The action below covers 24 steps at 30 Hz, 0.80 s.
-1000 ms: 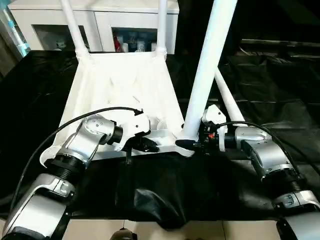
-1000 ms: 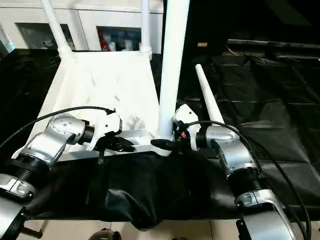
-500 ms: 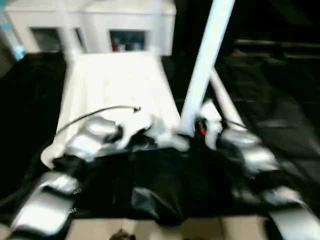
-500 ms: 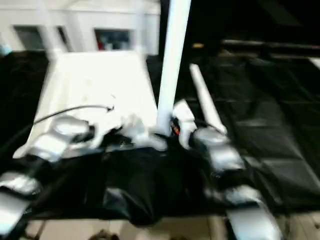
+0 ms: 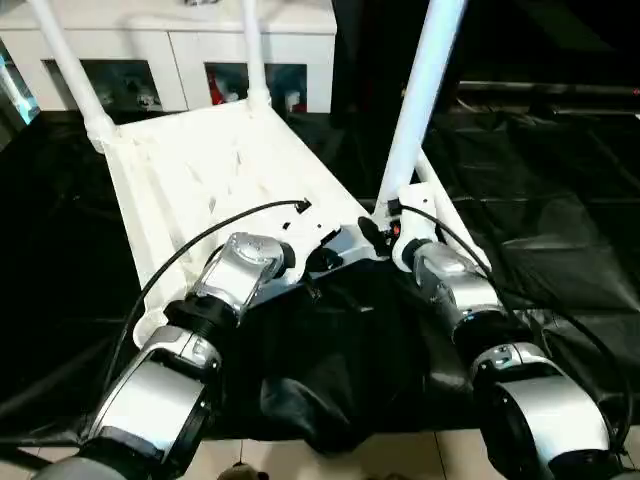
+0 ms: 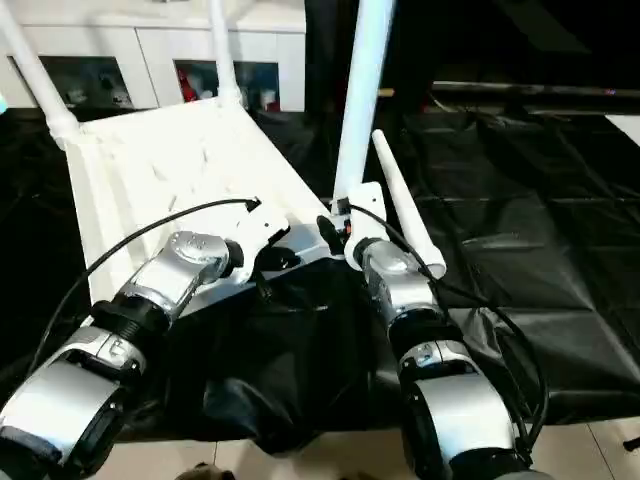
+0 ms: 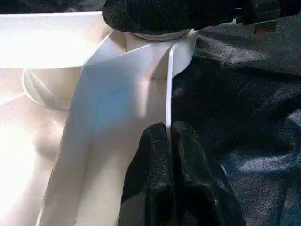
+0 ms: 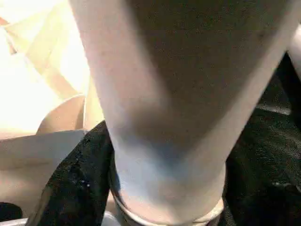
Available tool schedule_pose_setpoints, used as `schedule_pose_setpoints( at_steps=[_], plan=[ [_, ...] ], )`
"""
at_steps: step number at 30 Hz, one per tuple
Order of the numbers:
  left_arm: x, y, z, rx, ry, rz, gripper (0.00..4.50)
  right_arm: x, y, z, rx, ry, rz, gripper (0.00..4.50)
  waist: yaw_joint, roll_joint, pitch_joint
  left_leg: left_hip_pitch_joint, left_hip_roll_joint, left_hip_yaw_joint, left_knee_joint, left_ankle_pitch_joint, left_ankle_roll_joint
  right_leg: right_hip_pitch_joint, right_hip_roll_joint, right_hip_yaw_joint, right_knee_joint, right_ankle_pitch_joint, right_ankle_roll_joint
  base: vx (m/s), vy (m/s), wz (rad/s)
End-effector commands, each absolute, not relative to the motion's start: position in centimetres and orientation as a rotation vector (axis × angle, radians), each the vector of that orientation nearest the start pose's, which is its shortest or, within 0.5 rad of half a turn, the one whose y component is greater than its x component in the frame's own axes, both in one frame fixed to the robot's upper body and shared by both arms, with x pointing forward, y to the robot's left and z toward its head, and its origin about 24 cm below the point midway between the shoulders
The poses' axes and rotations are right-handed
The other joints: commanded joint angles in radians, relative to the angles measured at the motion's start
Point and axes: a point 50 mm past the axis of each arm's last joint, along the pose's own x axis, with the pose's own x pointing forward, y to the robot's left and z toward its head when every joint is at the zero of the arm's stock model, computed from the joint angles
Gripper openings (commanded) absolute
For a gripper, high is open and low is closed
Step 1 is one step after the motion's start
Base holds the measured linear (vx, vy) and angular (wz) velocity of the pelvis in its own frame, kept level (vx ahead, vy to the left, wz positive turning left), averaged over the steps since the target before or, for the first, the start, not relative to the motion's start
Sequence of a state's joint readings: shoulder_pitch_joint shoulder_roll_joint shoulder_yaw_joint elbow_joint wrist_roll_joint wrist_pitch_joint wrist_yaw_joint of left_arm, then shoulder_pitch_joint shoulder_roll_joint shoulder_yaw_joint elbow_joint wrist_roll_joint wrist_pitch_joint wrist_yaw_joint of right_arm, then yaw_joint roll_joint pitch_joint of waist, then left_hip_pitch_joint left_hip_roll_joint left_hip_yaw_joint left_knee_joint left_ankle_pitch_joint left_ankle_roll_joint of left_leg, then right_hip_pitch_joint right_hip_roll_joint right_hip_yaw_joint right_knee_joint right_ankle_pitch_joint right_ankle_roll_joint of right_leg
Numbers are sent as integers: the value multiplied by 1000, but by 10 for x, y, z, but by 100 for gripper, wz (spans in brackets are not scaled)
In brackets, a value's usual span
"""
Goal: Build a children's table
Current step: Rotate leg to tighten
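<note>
The white tabletop [image 5: 220, 170] lies upside down on the black sheet [image 5: 540, 180], ribs up, with the cabinet [image 5: 180, 60] just beyond its far end. Two legs [image 5: 70, 70] stand in its far corner sockets, a third leg [image 5: 420, 100] rises from the near corner, and a fourth leg [image 6: 405, 205] lies beside the tabletop. The left hand [image 7: 168, 136] pinches the tabletop's thin rim near that corner. The right hand [image 8: 160, 188] seems to clasp the upright leg's base, fingers [image 8: 75, 183] either side.
</note>
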<state>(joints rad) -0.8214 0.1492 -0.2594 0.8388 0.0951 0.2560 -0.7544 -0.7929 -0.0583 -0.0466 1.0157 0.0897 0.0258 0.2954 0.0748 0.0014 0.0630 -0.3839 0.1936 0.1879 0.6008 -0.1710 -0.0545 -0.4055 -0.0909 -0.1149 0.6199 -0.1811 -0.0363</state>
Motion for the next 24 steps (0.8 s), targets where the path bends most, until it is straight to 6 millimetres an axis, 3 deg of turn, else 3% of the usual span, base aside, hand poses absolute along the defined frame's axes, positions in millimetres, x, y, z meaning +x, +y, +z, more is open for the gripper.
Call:
schedule_pose_setpoints(
  at_steps=[1,6,8,11,13,16,20,24],
  plan=[
    [366,74,82,401,347,-945,0,361,-66,42,70,302,616,353,2,-6,-81,14,40,-18,-65,-170,55,63,-75,63,-78,-170,-200,0,0,0],
    [363,77,84,413,320,-1031,0,358,-74,46,12,275,756,373,-5,-3,-82,13,41,-18,-62,-156,74,65,-74,61,-73,-138,-218,0,0,0],
    [357,82,85,426,300,-1134,0,352,-88,46,-70,265,899,373,-3,-1,-82,12,41,-17,-61,-148,88,67,-73,61,-72,-115,-225,0,0,0],
    [352,86,86,443,286,-1213,0,346,-98,47,-124,266,981,373,1,-2,-84,11,46,-17,-60,-124,109,68,-72,60,-64,-66,-237,0,0,0],
    [342,95,84,474,297,-1328,0,339,-117,49,-182,281,1074,373,7,-1,-85,14,48,-16,-58,-128,112,67,-72,59,-63,-64,-243,0,0,0],
    [337,103,83,498,308,-1397,0,338,-130,54,-213,283,1113,373,17,2,-83,18,51,-13,-59,-150,103,61,-73,62,-66,-92,-247,0,0,0],
    [332,111,84,508,321,-1455,0,337,-139,60,-219,286,1150,373,29,2,-80,22,54,-14,-65,-190,64,57,-74,64,-71,-163,-228,0,0,0],
    [331,116,84,518,327,-1469,0,334,-141,61,-227,302,1185,360,35,0,-81,22,53,-12,-65,-180,57,57,-74,66,-68,-155,-221,0,0,0]
  ],
)
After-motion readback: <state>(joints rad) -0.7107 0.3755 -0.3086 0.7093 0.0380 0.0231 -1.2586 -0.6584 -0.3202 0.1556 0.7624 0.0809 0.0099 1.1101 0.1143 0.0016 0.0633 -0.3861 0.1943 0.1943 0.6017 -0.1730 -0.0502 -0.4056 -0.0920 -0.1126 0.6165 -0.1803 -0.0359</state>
